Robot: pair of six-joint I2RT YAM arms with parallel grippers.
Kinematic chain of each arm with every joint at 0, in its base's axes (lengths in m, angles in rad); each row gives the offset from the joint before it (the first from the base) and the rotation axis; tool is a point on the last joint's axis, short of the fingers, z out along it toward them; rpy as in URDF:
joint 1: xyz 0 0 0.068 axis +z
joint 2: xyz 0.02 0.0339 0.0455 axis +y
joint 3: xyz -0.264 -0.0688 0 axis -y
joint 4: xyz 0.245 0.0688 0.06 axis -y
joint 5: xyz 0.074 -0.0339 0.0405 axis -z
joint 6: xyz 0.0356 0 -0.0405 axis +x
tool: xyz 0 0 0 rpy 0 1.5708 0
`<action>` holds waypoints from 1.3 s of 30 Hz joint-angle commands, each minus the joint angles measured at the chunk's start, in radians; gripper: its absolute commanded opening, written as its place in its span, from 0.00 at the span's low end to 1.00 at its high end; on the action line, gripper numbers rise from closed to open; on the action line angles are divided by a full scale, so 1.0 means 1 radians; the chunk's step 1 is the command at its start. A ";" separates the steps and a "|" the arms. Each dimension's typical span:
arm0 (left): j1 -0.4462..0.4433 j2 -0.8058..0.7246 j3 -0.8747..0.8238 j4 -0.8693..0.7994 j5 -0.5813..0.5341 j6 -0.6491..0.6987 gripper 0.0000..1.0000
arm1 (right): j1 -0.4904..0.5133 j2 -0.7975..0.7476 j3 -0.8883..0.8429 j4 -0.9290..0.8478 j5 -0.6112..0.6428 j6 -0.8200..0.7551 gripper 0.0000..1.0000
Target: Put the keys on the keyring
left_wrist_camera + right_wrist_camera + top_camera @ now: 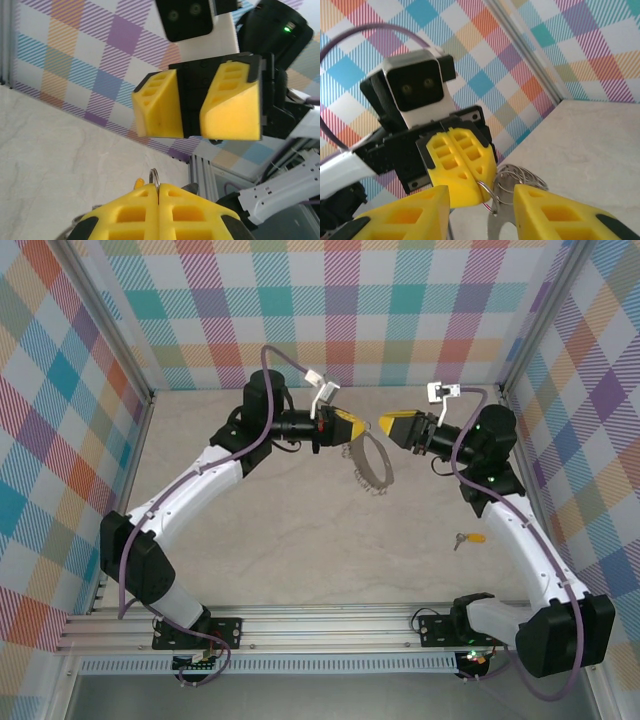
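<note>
The keyring [374, 466], a large silvery ring with a bumpy rim, hangs above the table from my left gripper [357, 428]. In the left wrist view that gripper [159, 189] is shut on a small steel loop [154, 176] of the ring. My right gripper [384, 423] faces it almost tip to tip, open and holding nothing. From the right wrist its fingers [482, 202] stand either side of the loop [488, 192] and the dangling keyring [524, 178] without touching. One key [468, 538] with a yellow-orange head lies on the table beside the right arm.
Checked walls close in the table at the back and both sides. An aluminium rail [330, 625] carrying both arm bases runs along the near edge. The beige table top [300, 540] lies open below the grippers.
</note>
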 commanded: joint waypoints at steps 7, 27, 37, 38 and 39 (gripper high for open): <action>0.006 0.024 0.077 -0.100 0.132 0.102 0.00 | 0.006 0.020 0.004 -0.036 -0.097 -0.036 0.35; 0.007 0.055 0.102 -0.103 0.160 0.102 0.00 | 0.044 0.047 -0.014 -0.026 -0.106 -0.052 0.40; 0.006 0.052 0.100 -0.114 0.160 0.112 0.00 | 0.010 -0.035 -0.037 -0.111 0.012 -0.105 0.43; 0.006 0.051 0.101 -0.116 0.160 0.114 0.00 | 0.010 -0.039 -0.038 -0.109 0.007 -0.102 0.42; 0.006 0.050 0.101 -0.117 0.161 0.116 0.00 | 0.010 -0.039 -0.040 -0.099 0.000 -0.094 0.40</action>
